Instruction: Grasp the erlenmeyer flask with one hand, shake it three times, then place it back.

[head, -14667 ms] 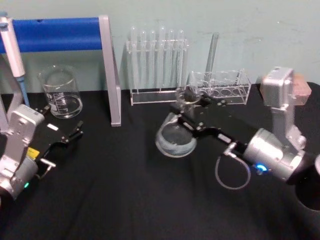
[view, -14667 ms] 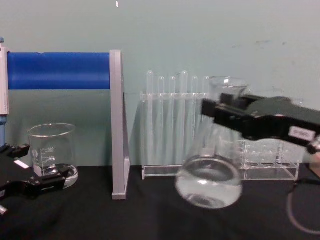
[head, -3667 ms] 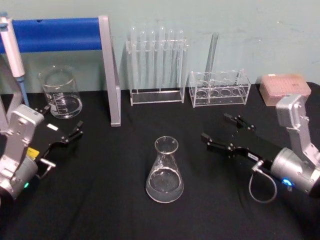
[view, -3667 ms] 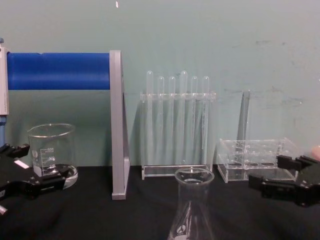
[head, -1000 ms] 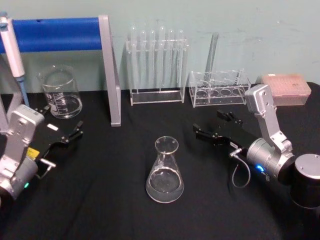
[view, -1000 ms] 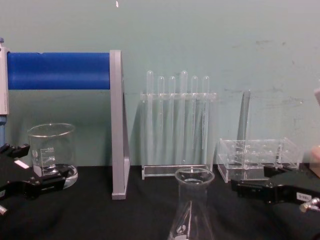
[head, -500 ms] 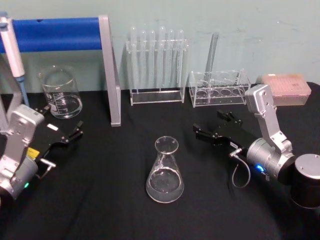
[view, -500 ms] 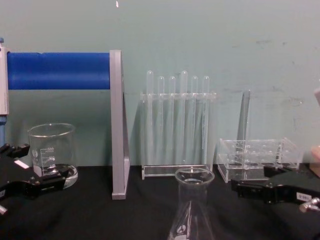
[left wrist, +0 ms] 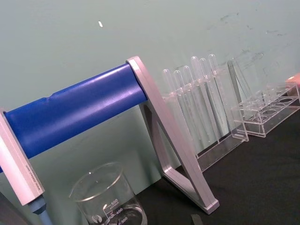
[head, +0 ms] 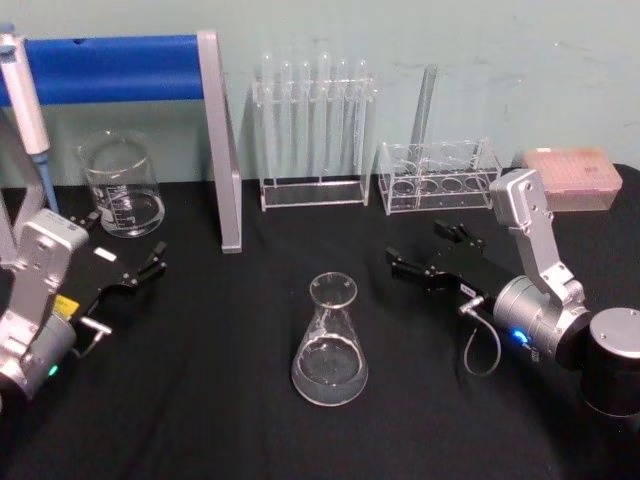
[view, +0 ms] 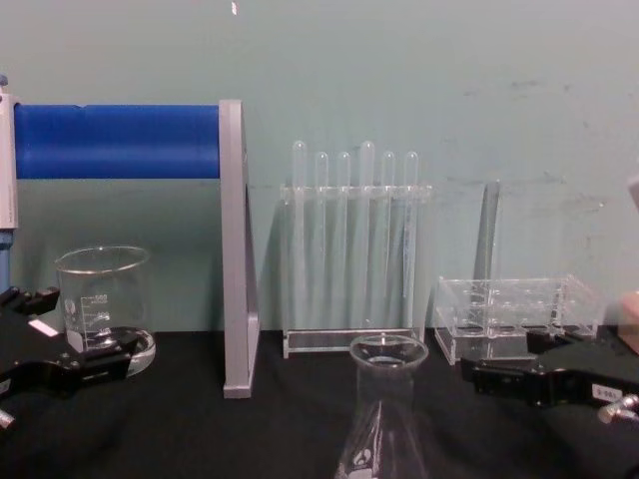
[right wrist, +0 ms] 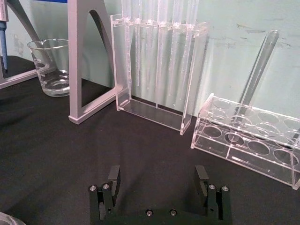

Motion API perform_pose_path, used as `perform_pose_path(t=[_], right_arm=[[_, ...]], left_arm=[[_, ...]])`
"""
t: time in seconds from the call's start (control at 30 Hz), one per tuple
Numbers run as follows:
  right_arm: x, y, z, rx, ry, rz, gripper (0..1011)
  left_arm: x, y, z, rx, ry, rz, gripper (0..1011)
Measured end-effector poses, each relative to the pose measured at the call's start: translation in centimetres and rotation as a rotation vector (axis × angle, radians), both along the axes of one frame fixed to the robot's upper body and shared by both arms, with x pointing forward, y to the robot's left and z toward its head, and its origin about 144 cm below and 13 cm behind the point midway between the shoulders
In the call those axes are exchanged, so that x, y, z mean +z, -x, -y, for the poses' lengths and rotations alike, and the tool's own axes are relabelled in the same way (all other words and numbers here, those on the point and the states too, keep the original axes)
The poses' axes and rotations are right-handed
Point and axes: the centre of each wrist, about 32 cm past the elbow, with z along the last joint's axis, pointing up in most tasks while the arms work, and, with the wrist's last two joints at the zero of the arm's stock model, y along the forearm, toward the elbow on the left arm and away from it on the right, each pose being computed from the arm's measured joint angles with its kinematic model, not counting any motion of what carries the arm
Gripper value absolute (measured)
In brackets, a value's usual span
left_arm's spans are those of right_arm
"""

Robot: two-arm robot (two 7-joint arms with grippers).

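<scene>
On the black table (head: 200, 420), the erlenmeyer flask (head: 329, 345) is seen standing upright near the middle. To its right, apart from it, the right hand (head: 430, 254) is held with fingers spread and empty. The left hand (head: 125, 275) is parked at the left edge, fingers likewise apart.

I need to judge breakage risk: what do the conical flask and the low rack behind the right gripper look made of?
The erlenmeyer flask looks like clear, glossy glass: see-through walls with bright glints. The low rack seems clear acrylic or similar plastic, given its flat panels and sharp edges, though glass cannot be excluded.
</scene>
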Motion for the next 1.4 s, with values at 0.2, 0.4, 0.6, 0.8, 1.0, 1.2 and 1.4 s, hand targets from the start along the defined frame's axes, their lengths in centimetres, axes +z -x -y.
perform_pose_path(t=[0.2, 0.4, 0.6, 0.8, 1.0, 1.2, 1.4], right_arm=[[0.00, 0.00, 0.00, 0.000, 0.000, 0.000, 1000], [0.00, 0.00, 0.00, 0.000, 0.000, 0.000, 1000], [0.00, 0.00, 0.00, 0.000, 0.000, 0.000, 1000], [0.00, 0.00, 0.00, 0.000, 0.000, 0.000, 1000], [0.00, 0.00, 0.00, 0.000, 0.000, 0.000, 1000], [0.00, 0.00, 0.00, 0.000, 0.000, 0.000, 1000], [0.00, 0.00, 0.00, 0.000, 0.000, 0.000, 1000]], left_arm=[[0.00, 0.00, 0.00, 0.000, 0.000, 0.000, 1001], [0.00, 0.00, 0.00, 0.000, 0.000, 0.000, 1001], [0.00, 0.00, 0.00, 0.000, 0.000, 0.000, 1001], [0.00, 0.00, 0.00, 0.000, 0.000, 0.000, 1001], [0.00, 0.00, 0.00, 0.000, 0.000, 0.000, 1001], [0.00, 0.00, 0.00, 0.000, 0.000, 0.000, 1001], [0.00, 0.00, 0.00, 0.000, 0.000, 0.000, 1001]])
